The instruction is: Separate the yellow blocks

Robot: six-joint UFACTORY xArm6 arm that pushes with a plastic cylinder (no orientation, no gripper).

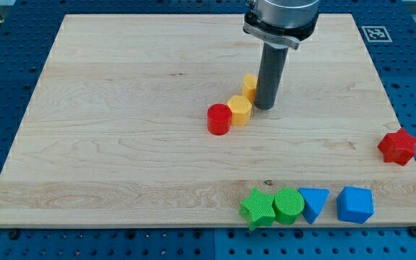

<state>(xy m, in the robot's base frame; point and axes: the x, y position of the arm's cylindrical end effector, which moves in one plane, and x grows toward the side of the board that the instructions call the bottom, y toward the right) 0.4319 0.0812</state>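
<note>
Rod tip beside two yellow blocks, mid-desk.

My tip (266, 107): plain rod, no jaws, grasps nothing; appears to touch the right side of the upper yellow block (249, 86). Yellow hexagon (239, 110) just below-left, touching a red cylinder (219, 119). Red star (398, 146) at the desk (121, 108) right edge. Bottom row: green star (258, 208), green cylinder (288, 206), blue triangle (314, 203), blue block (355, 204).
</note>
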